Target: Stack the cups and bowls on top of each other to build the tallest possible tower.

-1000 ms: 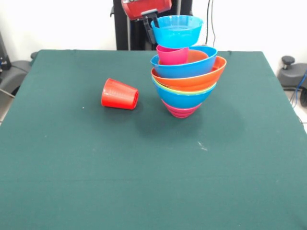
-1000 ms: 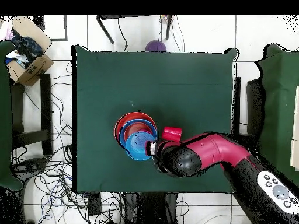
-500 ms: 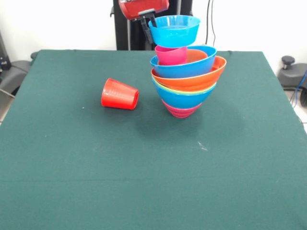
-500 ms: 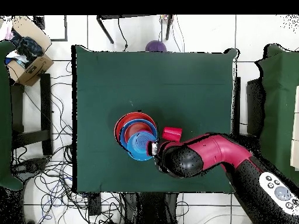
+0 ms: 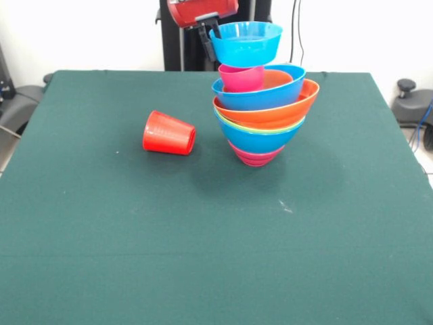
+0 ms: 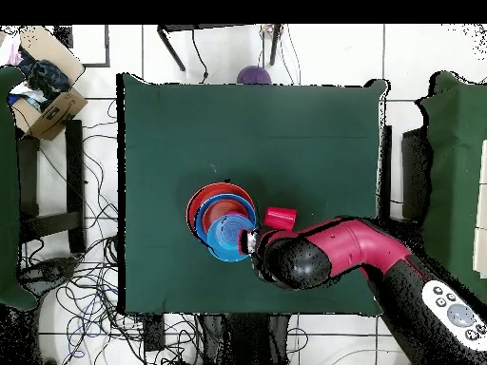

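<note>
1. front view shows the gripper clamped on the near-left rim of the light blue bowl, holding it just above the pink cup; over the last second the bowl has slid slightly left, then stopped.
2. my reading is that the bowl is not yet set down: it hangs over the cup, a touch off-centre, so the top layer of the tower is unfinished.
3. the tower stands right of the table's middle, towards its far edge: a magenta bowl at the base, then blue, a green rim, orange and blue, with the pink cup inside the top one. the orange bowl sits tilted, so the pile looks unsteady.
4. the red-orange cup lies on its side left of the tower, well apart from it, unstacked.
5. overhead view shows the arm reaching across the red-orange cup's side of the pile; nothing else lies on the cloth.
</note>
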Robot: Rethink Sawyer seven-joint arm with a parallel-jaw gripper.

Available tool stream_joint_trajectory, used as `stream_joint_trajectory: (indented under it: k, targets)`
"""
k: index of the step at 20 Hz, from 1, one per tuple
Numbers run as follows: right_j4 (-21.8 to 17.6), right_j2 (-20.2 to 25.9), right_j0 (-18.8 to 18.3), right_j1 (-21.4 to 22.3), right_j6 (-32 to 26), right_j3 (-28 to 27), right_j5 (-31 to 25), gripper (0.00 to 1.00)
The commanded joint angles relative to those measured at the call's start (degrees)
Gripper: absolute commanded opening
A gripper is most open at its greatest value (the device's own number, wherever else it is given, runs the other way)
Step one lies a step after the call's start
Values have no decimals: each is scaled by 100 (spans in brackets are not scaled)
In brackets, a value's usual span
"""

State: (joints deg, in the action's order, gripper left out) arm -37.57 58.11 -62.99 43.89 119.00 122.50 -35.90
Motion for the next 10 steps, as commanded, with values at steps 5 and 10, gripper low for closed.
stream_joint_trajectory:
  k: [5,10]
  targets:
    - [-419,104,345,45,-997,130,-97,0]
    - [-383,72,451,89,-890,91,-106,0]
